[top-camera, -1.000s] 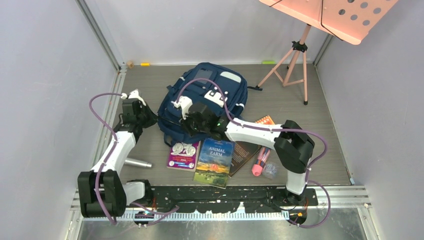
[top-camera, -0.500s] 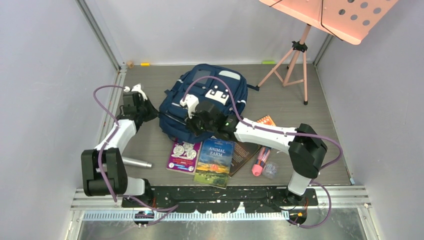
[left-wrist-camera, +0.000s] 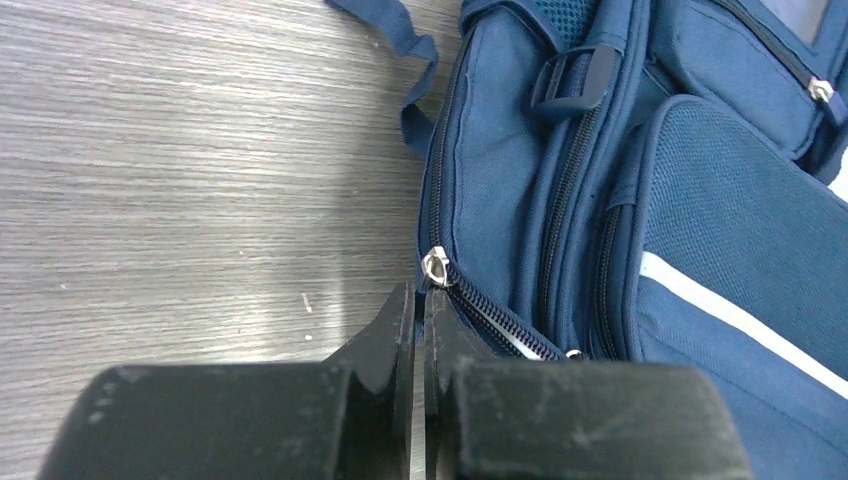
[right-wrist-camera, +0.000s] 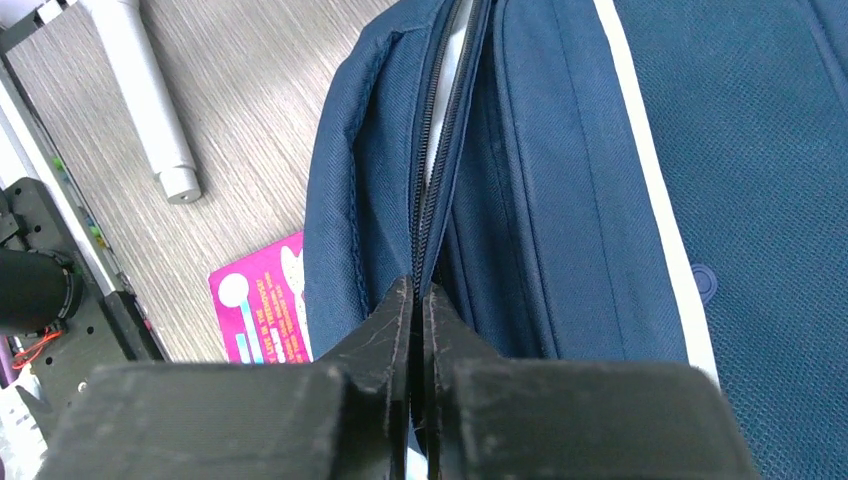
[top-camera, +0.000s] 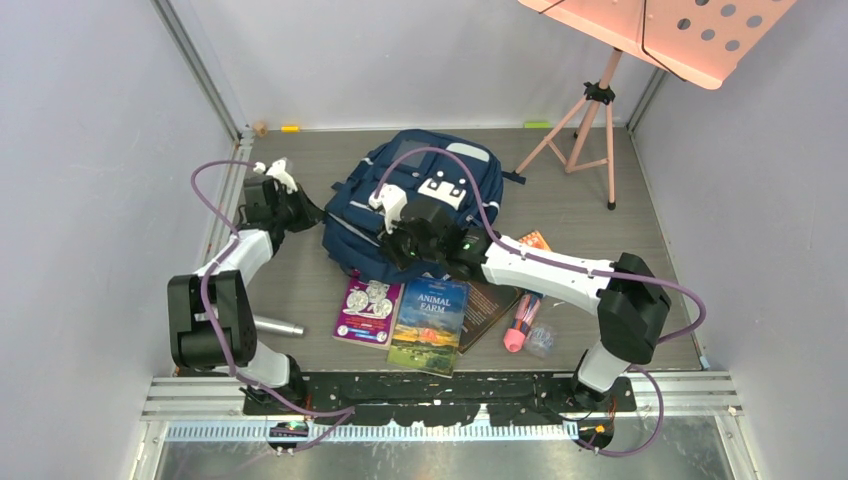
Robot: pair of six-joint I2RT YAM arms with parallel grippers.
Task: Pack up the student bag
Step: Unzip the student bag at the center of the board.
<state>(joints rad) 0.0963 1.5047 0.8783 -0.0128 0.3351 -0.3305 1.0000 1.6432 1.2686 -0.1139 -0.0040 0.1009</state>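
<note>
The student bag (top-camera: 350, 232) lies flat at the far middle of the surface (top-camera: 640, 250), front pocket up. Nothing looks packed yet, and the step in hand appears to be opening the main zip.

The left pincer (left-wrist-camera: 418, 300) is closed tight at the bag's left side, its tips just beside the silver zip slider (left-wrist-camera: 436, 267). The right pincer (right-wrist-camera: 420, 292) is also pressed shut, right on the zip line (right-wrist-camera: 437, 160) at the bag's near edge, where a pale slit of lining shows. Whether either one nips fabric or a tab I cannot tell.

To do this well, one pincer should probably anchor the cloth while the other draws the slider along the teeth. The pull should run in line with the zip, not upward, or the soft bag will likely lift and slide.

There is bare surface left of the bag, but the left wall (top-camera: 100, 200) is near that arm. At the near edge, the books (top-camera: 431, 325) lie just beside the bag, under the right arm. A metal tube (top-camera: 275, 326) rests near left. The pink stand (top-camera: 590, 120) is far right, one leg right by the bag's strap.
</note>
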